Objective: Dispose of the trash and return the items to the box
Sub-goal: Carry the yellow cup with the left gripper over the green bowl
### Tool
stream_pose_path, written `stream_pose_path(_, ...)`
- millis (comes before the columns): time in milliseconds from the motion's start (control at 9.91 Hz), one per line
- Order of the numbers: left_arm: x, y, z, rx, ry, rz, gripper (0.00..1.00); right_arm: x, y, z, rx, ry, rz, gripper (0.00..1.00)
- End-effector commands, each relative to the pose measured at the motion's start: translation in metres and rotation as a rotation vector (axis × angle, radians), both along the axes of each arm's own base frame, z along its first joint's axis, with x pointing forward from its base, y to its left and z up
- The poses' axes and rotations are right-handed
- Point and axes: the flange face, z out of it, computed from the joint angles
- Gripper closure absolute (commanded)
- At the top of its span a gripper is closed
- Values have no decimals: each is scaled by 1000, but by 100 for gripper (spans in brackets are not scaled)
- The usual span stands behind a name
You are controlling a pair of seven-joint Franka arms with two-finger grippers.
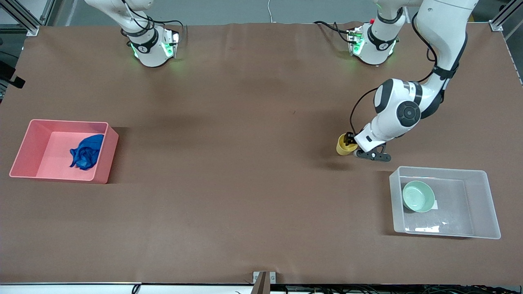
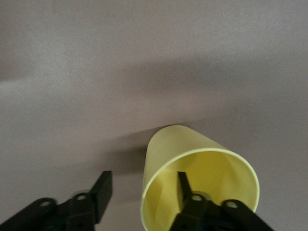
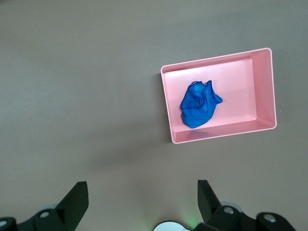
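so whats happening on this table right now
The left end effector is down at the yellow cup, one finger inside it and one outside the wall, straddling the rim but not yet clamped. The cup stands on the table, farther from the front camera than the clear box, which already holds the mint-green bowl. The blue wad lies in the pink bin at the right arm's end. The right arm waits, its end effector open high over the table.

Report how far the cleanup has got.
Done: the blue wad lies in the pink bin, and the mint-green bowl sits in the clear tub. In hand: the left gripper straddles the yellow cup wall. Left: putting the cup in the tub. The right gripper waits open.
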Motion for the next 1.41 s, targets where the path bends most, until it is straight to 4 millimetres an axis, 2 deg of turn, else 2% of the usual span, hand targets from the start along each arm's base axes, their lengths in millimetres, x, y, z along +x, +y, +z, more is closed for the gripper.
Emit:
stream_pose_path(0,-3,-4,-4,9,3,-8,98,14,-2,-19,-24,-26,13,0)
stream_pose_path(101,-2,-4,6,11,-4,-13,100,15,-4,-26,-32,-16,12,0)
stream_pose_path(303,8,-2,40,18,-5,-45,100,14,-3,-28,-44,-7,18,0)
stream_pose_path(505,51,13,92,14,-29,-26,100,13,-4,-28,-75,4,47,0)
stream_pose_path(706,112,61,119,14,-90,70,100,14,-3,-26,-62,-4,33,0)
stream_pose_path(807,141,92,129,25,-136,118,100,14,-2,-25,-60,-11,33,0)
stream_pose_path(908,166,127,135,44,-171,144,100,15,0,-25,-30,-14,33,0)
stream_pose_path(1110,197,184,120,80,-168,167,100,14,-1,-26,-26,-11,35,0)
stream_pose_path(1211,204,209,112,77,-156,103,100,14,-2,-26,-35,-8,38,0)
stream_pose_path(1312,200,224,94,69,-130,85,100,14,-1,-27,-37,-5,40,0)
